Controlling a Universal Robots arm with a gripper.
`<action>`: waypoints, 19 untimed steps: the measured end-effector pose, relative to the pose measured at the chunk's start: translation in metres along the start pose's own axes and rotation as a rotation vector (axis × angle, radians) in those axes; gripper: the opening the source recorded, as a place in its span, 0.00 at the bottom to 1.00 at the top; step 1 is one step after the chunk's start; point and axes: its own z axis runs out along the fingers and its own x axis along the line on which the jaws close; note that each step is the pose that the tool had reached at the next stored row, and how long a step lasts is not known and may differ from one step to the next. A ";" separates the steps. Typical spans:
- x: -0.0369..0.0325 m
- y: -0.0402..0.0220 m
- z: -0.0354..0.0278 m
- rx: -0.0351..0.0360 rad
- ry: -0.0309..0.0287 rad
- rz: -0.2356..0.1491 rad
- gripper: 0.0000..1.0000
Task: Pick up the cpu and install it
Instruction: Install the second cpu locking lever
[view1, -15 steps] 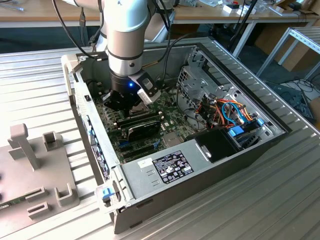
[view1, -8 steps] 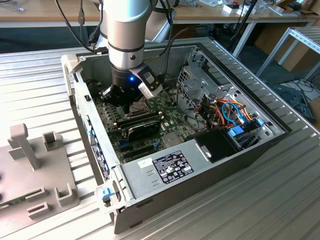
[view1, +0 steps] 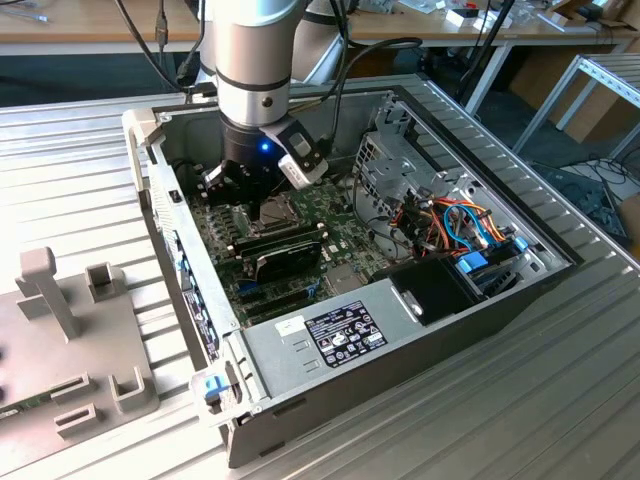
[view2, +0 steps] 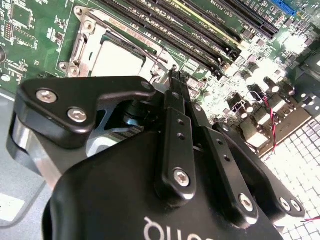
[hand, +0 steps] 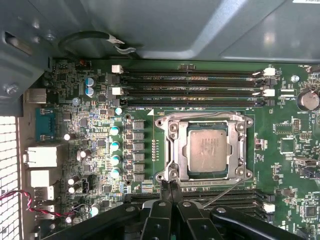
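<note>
CPU (hand: 209, 151) seated in the motherboard socket (hand: 171, 150), just ahead of the end effector (hand: 170, 188), whose fingers are pressed together and empty. Keep your fingertips clear of the socket frame.

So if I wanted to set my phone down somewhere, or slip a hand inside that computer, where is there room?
Free: the ribbed metal table on the exterior view's left of the open case, and in front of it. Inside is crowded: the gripper hangs by the socket holding the cpu, memory slots beside it, and cables fill the exterior view's right.
</note>
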 end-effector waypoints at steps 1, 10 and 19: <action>-0.0004 0.0000 0.0000 0.0001 0.0008 0.000 0.11; -0.0093 0.0014 0.0008 -0.0012 0.0166 0.004 0.11; -0.0268 0.0057 0.0026 -0.0092 0.0383 0.008 0.11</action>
